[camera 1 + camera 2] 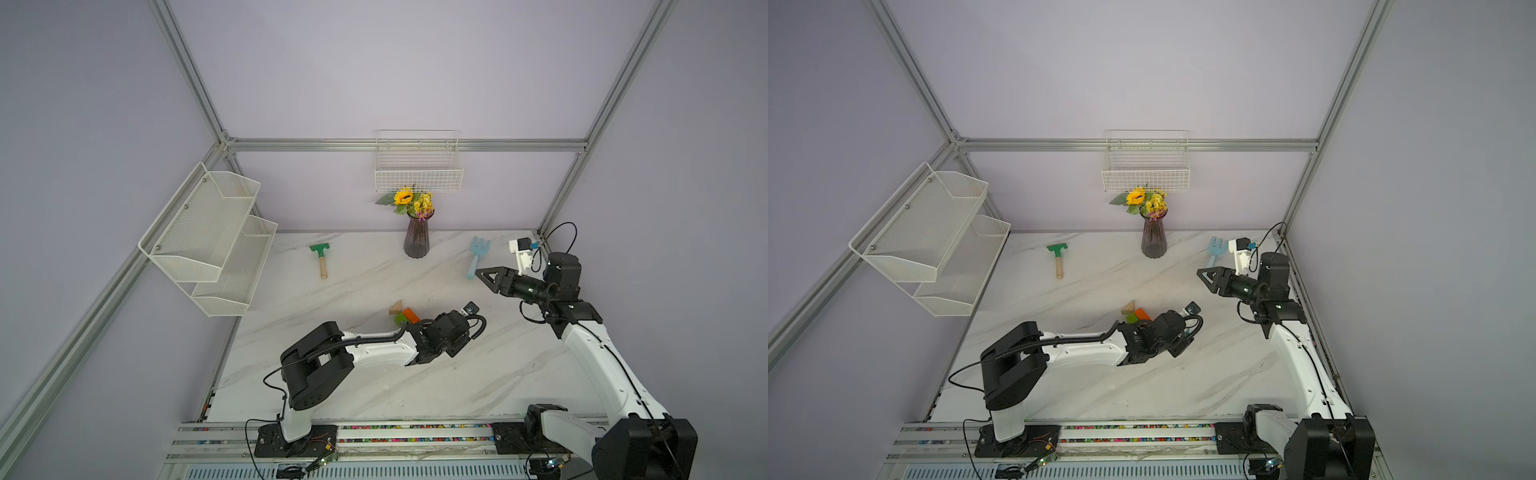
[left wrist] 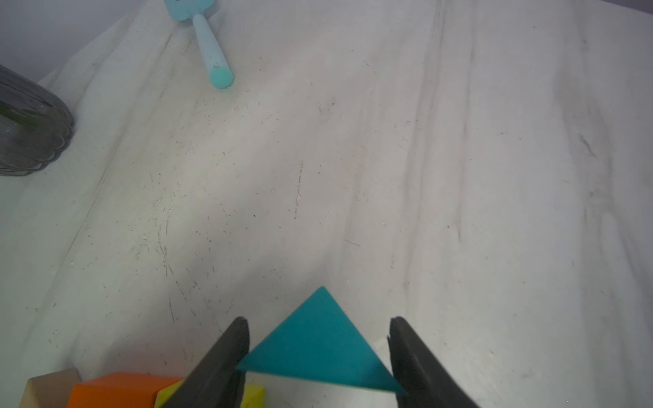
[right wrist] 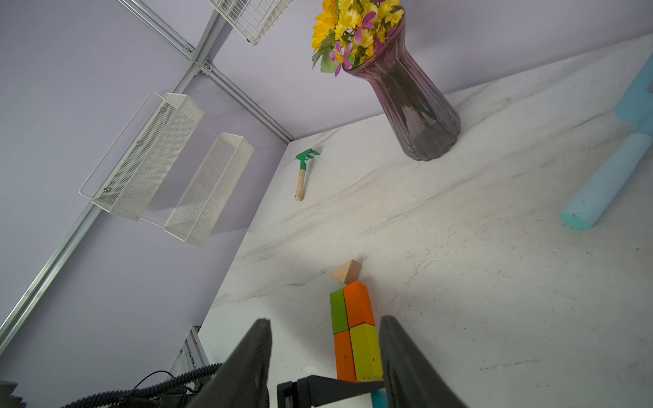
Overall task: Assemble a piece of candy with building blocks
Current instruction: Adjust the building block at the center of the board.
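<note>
Top views both show the big white desk (image 1: pixel 478 374). The right tool (image 3: pixel 325 319) hangs over the right side, near the light blue fork (image 1: pixel 476 257). Its fingers are about half open, with nothing between them. The left tool (image 2: pixel 319 319) is low at the middle of the desk. Its fingers are half apart too and press on two corners of the teal triangle (image 2: pixel 318 346). The purple vase (image 1: pixel 417 239) stands at the far side, with the green rake (image 1: pixel 321 257) to its left. The candy (image 1: pixel 405 316) lies mid-desk. It has a tan triangle (image 3: pixel 347 272) at its far left end. Next come an orange block (image 3: pixel 357 303) beside a green block (image 3: pixel 338 311). After them, a yellow block (image 3: pixel 365 349) sits beside a second orange block (image 3: pixel 343 356). The teal triangle is at the right end; I cannot tell if it touches them.
</note>
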{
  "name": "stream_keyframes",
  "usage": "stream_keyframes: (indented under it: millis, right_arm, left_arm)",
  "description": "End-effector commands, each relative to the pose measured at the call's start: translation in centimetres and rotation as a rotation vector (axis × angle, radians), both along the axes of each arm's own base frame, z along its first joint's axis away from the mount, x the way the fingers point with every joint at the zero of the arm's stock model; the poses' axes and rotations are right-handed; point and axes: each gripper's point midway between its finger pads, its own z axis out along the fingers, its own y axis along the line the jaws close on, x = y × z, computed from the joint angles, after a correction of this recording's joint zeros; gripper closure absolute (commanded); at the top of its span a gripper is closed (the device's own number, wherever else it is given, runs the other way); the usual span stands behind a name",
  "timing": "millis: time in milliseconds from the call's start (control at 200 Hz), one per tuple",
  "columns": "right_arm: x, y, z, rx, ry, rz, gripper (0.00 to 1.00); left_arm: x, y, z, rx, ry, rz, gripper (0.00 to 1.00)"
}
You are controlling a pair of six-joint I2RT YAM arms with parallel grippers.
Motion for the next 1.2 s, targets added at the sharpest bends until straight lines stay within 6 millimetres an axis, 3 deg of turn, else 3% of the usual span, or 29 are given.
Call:
stream_keyframes:
  millis: [0, 510, 790, 955, 1045, 1195]
  right_arm:
    - [0.1, -0.3, 0.3, 0.0, -0.035, -0.016, 0.47]
    - [-0.3, -0.3, 0.1, -0.008, -0.042, -0.011, 0.47]
    - [-0.5, -0.2, 0.1, -0.006, -0.04, -0.01, 0.47]
    - [-0.6, -0.2, 0.0, -0.003, -0.036, -0.007, 0.47]
    - [-0.6, -0.2, 0.0, 0.0, -0.031, -0.006, 0.47]
    - [-0.7, -0.2, -0.1, 0.0, -0.028, -0.009, 0.47]
  left_arm:
    - [0.8, -0.4, 0.6, 0.064, -0.085, 0.146, 1.0]
    - [-0.5, -3.3, -4.8, 0.013, 0.08, 0.161, 0.96]
    - [-1.0, -3.2, -5.6, -0.115, 0.145, 0.173, 0.86]
    - [-1.4, -3.2, -6.2, -0.12, 0.164, 0.161, 0.73]
    - [-1.6, -3.3, -6.3, -0.125, 0.174, 0.153, 0.6]
    - [-1.7, -2.9, -6.4, -0.124, 0.176, 0.162, 0.5]
